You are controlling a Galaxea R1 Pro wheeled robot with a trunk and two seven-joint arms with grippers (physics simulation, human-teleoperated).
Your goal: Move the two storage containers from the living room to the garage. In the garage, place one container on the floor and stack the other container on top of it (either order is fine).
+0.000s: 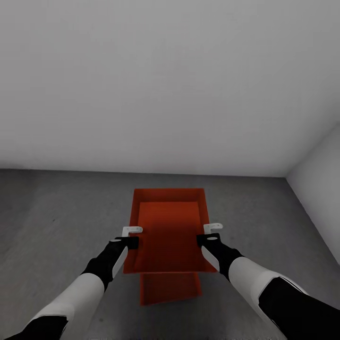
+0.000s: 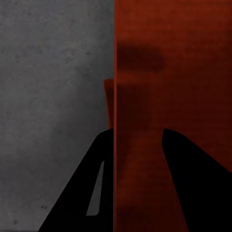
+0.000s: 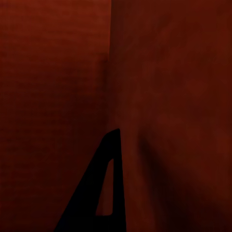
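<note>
Empty upper storage container above lower storage container on concrete floor, left gripper and right gripper each on a side wall of upper bin.

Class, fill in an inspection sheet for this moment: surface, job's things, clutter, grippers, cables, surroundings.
Surface: grey concrete floor.
Job's things: upper bin held between both arms over the lower bin, which sits on the floor and pokes out towards the robot.
Clutter: nothing seen.
Grippers: left gripper with fingers apart astride the upper bin's left wall; right gripper on its right wall, closure unclear.
Cables: nothing seen.
Surroundings: plain white walls, a corner at right.
</note>
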